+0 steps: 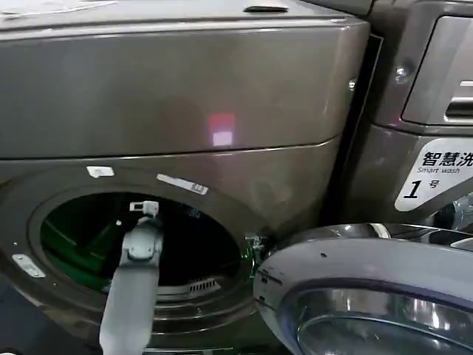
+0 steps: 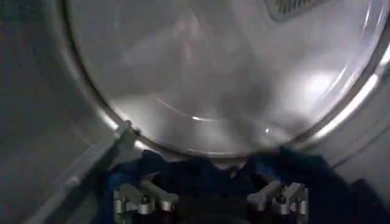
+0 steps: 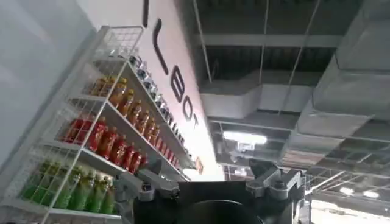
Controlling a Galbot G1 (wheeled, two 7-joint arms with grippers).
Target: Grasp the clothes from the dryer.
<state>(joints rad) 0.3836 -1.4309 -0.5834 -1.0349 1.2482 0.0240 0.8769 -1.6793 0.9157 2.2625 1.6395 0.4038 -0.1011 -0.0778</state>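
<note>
Left gripper [image 2: 210, 204], seen in the left wrist view with its two fingers [image 2: 143, 199] spread wide and nothing between them, poised just above the clothes [image 2: 201, 176] — a dark blue heap bunched at the drum's lower edge, directly under the jaws. In the head view the left arm [image 1: 133, 288] reaches up through the round porthole of the dryer [image 1: 177, 96], its wrist well inside the opening; the drum interior reads dark there and the garment cannot be made out. Beyond the fabric lies the polished drum wall [image 2: 231, 79], bare and reflective. The door [image 1: 369, 288] hangs swung open at the machine's right, clear of the arm. A second machine [image 1: 436, 111], bearing a "Smart wash" sticker, stands to the right and plays no part. Right gripper [image 3: 210, 192] points upward, away from the work, toward a shelf of bottles [image 3: 103, 146] and the ceiling; its fingers stand apart and empty — idle. The step in hand is judged to be the descent onto the fabric. To do it well, the spread jaws should sink into the raised fold rather than skim it, close on a thick bunch, and avoid pressing the fingertips against the slick drum wall; withdrawal should keep the wrist centred in the porthole.
</note>
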